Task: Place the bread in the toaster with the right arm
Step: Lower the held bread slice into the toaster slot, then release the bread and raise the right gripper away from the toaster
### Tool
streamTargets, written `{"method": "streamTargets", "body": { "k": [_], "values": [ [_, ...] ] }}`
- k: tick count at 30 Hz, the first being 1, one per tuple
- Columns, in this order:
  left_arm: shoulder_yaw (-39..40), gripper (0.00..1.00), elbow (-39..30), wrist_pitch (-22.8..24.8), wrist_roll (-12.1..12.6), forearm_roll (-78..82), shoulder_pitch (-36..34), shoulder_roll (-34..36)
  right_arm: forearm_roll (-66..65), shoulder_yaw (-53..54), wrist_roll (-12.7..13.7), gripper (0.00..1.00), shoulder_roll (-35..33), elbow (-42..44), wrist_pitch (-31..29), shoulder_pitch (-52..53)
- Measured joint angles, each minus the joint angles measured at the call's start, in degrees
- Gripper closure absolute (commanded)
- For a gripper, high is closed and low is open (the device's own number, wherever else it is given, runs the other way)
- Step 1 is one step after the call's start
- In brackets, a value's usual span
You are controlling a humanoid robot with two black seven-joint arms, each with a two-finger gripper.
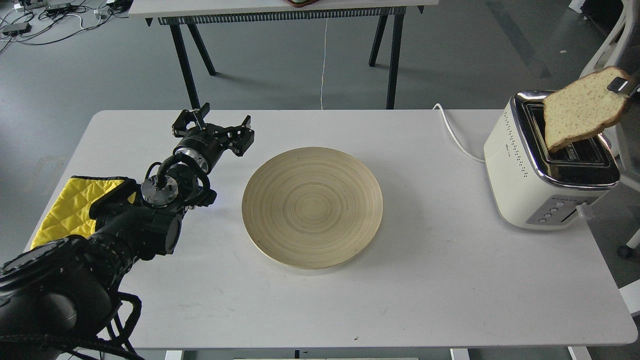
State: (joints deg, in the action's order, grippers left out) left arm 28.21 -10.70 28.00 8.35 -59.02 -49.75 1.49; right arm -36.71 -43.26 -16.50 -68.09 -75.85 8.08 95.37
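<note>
The bread (580, 110), a pale tan slice with a brown crust, hangs tilted over the toaster (545, 165), its lower left corner at or just inside the slot nearer the middle of the table. My right gripper (622, 84) shows only as a fingertip at the right edge, pinching the slice's upper right corner. The cream-white toaster with a chrome top stands at the table's right end. My left gripper (212, 125) is open and empty above the table, left of the plate.
A round wooden plate (312, 207) lies at the table's centre. A yellow quilted cloth (65, 210) lies at the left edge under my left arm. The toaster's white cord (452, 132) runs back over the table. A second table (280, 10) stands behind.
</note>
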Motion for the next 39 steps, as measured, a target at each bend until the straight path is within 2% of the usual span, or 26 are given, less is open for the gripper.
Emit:
{"method": "streamTargets", "body": {
  "k": [20,24,29,31,37,39],
  "values": [
    [0.00,0.00,-0.01,0.00,-0.02,-0.03,0.00,0.00,-0.21,-1.29,0.50,0.98,0.25,-1.53,-0.51,0.00],
    [0.00,0.00,-0.01,0.00,-0.02,-0.03,0.00,0.00,-0.21,-1.34,0.74,0.89,0.37,-1.63,-0.52,-0.06],
    [0.00,0.00,-0.01,0.00,-0.01,-0.03,0.00,0.00,-0.21,-1.71,0.85,0.69,0.61,-1.64,-0.52,-0.09],
    [0.00,0.00,-0.01,0.00,-0.01,-0.03,0.00,0.00,-0.21,-2.04,0.86,0.55,0.84,-1.63,-0.52,-0.17],
    [0.00,0.00,-0.01,0.00,0.00,-0.03,0.00,0.00,0.18,-2.11,0.86,0.39,1.18,-1.59,-0.38,-0.51],
    [0.00,0.00,-0.01,0.00,0.00,-0.03,0.01,0.00,0.25,-2.11,0.84,0.27,1.20,-1.59,-0.35,-0.54]
  ]
}}
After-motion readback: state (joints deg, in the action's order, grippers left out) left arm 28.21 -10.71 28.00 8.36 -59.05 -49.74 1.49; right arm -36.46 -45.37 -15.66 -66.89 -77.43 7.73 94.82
